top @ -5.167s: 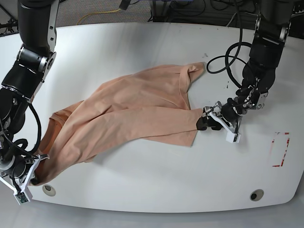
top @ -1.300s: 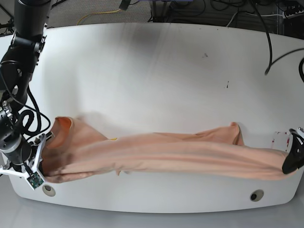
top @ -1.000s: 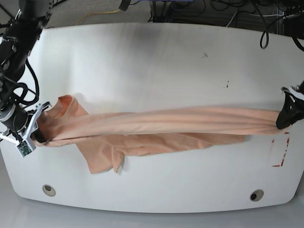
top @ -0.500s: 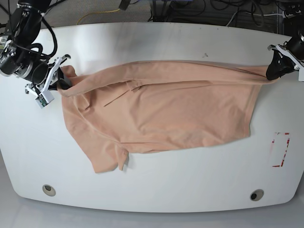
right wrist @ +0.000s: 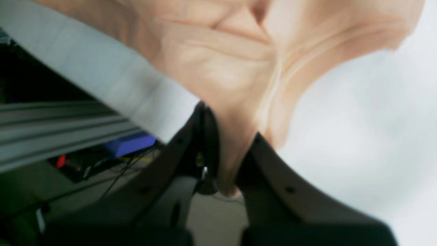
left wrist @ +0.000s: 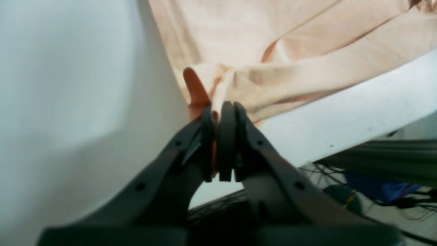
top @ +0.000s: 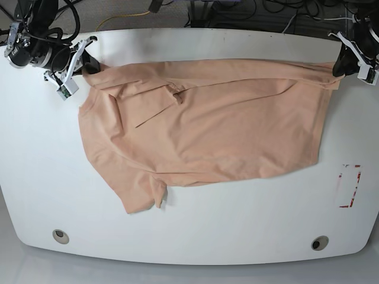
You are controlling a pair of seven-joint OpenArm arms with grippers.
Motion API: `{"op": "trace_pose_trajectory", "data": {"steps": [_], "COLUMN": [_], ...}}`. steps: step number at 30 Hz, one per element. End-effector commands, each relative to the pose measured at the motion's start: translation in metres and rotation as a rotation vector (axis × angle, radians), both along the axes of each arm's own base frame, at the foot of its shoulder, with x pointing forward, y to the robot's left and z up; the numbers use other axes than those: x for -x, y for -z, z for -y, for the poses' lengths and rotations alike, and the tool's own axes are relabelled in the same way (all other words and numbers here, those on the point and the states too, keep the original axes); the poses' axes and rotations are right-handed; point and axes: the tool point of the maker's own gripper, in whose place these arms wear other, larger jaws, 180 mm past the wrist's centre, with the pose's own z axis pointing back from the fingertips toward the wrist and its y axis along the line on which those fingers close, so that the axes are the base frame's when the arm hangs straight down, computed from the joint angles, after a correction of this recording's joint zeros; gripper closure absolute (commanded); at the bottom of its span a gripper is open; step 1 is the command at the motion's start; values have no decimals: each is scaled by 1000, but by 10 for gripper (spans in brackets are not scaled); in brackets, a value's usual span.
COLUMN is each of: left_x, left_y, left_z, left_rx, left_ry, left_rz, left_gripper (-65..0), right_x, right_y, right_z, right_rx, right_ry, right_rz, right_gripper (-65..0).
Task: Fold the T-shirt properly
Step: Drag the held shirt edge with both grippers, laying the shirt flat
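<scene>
From my station I see the T-shirt (top: 207, 124) spread across the far half of the white table (top: 195, 231), its upper edge stretched between my two arms near the table's back rim. The left gripper (top: 342, 62), at the right end of the base view, has its fingers (left wrist: 227, 136) pressed nearly together, with only a thin fold of peach cloth pinched between them; the wrist view shows that corner bunching up just past the tips. The right gripper (top: 83, 59), at the other end, is clamped on a thicker wad of fabric, which fills the narrow gap between its fingers (right wrist: 208, 136) and fans out beyond them. One sleeve (top: 142, 198) lies flat toward the near side. A loose fold (top: 169, 94) wrinkles the cloth near the right gripper's end.
</scene>
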Motion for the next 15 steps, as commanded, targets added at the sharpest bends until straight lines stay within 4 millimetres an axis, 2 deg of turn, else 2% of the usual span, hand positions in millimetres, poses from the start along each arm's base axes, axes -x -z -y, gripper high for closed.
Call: {"op": "trace_pose_trajectory", "data": {"steps": [1,5,9,12,15], "left_x": [-7,-14,-18,-21,-24], "left_y": [-13,-16,-19,-20,-22], "left_z": [-6,-25,-55,-65,-80], "left_rx": [-24,-96,-195,-231,-298], "left_ry": [18,5,-61,-104,-145], "left_rz": [46,38,3,3,-4], "left_gripper": [0,0,0,0,0], "right_x": [5,36,57,63,55], "right_y": [1,28,49,58,60], "right_z": [-2,-15,-10,-2,4], "right_rx": [16,4,2,-3,2], "right_ry": [-59,-171,-195,-166,-152], "right_rz": [-25,-175,-294,-340,-336], "right_gripper": [0,0,0,0,0]}}
